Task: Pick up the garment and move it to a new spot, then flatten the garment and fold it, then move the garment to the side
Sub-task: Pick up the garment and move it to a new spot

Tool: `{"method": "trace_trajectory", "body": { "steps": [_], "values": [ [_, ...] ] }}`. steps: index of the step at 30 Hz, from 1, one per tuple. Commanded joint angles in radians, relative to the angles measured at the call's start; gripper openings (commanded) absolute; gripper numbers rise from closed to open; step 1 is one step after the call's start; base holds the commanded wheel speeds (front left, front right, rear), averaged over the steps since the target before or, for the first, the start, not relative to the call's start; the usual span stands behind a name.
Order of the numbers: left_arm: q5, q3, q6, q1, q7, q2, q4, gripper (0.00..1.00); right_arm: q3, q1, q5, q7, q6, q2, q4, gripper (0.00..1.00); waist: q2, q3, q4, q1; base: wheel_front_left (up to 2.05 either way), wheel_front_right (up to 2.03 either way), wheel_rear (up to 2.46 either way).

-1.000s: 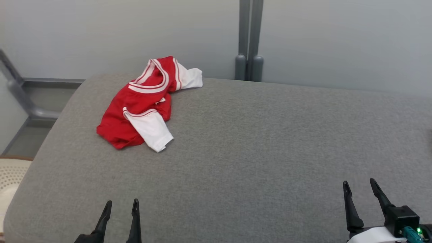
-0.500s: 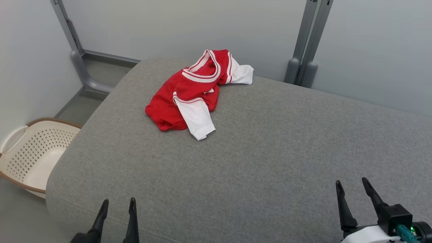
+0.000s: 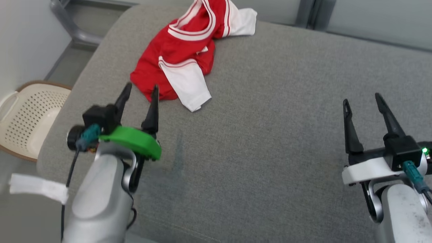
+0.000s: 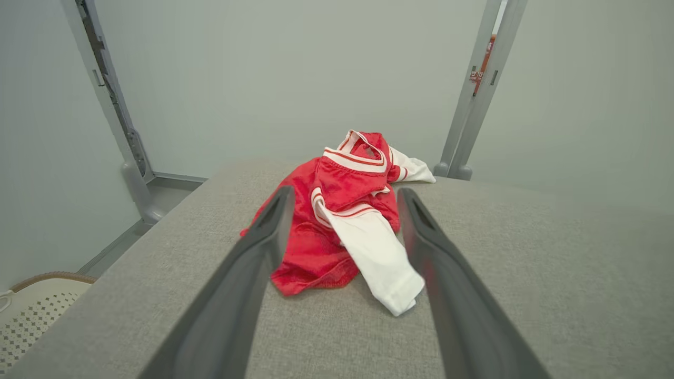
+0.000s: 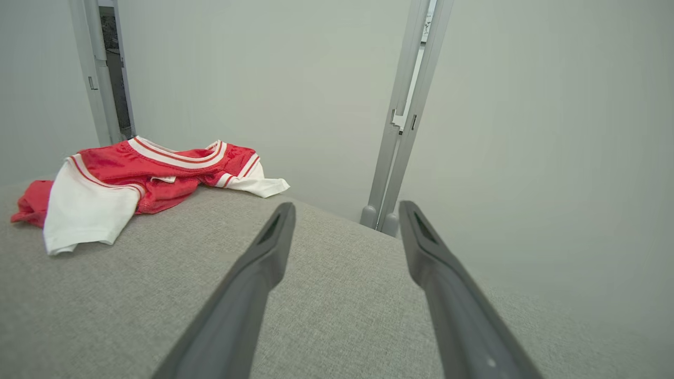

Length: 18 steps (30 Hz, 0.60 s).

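- Left gripper [image 3: 141,86] hangs wide open and empty, its tips near the garment [image 3: 175,50]; right gripper [image 3: 361,98] is equally spread, empty, well apart from it.
- Grey padded surface [image 3: 270,128] leaves me broad bare room across its middle and right.
- Crumpled red-and-white, the garment lies near the far left corner; the left wrist view frames it between my fingers.
- Perforated basket [image 3: 27,114] sits on the floor just past the left edge.
- Grey posts [image 5: 400,131] rise behind the far edge in the right wrist view.
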Motion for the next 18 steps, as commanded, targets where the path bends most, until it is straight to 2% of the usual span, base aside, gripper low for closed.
{"method": "trace_trajectory", "body": {
  "steps": [1,5,9,14,15,16,17,18],
  "values": [
    [-0.014,-0.015,-0.004,-0.089,0.008,0.018,0.05,1.0,-0.002,-0.038,-0.012,-0.003,-0.001,-0.012,-0.005,1.0,0.0,0.375,-0.182,0.0,0.0,0.0,0.0],
    [-0.072,-0.055,-0.003,-0.253,0.024,0.059,0.2,1.0,0.014,-0.095,-0.017,-0.003,-0.001,-0.015,-0.012,1.0,0.0,0.44,-0.231,0.0,0.0,0.0,0.0],
    [-0.108,-0.064,-0.003,-0.352,0.039,0.098,0.356,1.0,0.017,-0.113,-0.009,-0.003,-0.001,-0.009,-0.019,1.0,0.0,0.451,-0.271,0.0,0.0,0.0,0.0],
    [-0.149,-0.07,-0.003,-0.411,0.041,0.101,0.484,0.99,0.005,-0.097,0.001,-0.003,-0.001,-0.002,-0.009,1.0,0.0,0.421,-0.292,0.0,0.0,0.0,0.0],
    [-0.156,-0.075,-0.003,-0.414,0.04,0.107,0.5,0.49,0.004,-0.091,0.002,-0.003,-0.001,-0.001,-0.005,1.0,0.0,0.412,-0.293,0.0,0.0,0.0,0.0],
    [-0.157,-0.084,-0.003,-0.415,0.038,0.112,0.517,0.07,0.003,-0.085,0.004,-0.003,-0.001,0.001,0.0,1.0,0.0,0.398,-0.295,0.0,0.0,0.0,0.0],
    [-0.16,-0.092,-0.003,-0.413,0.037,0.109,0.527,0.0,0.002,-0.08,0.007,-0.003,-0.001,0.002,0.003,1.0,0.0,0.385,-0.296,0.0,0.0,0.0,0.0],
    [-0.164,-0.1,-0.003,-0.406,0.035,0.11,0.54,0.0,0.003,-0.074,0.011,-0.003,-0.001,0.003,0.009,1.0,0.0,0.366,-0.296,0.0,0.0,0.0,0.0]
  ]
}}
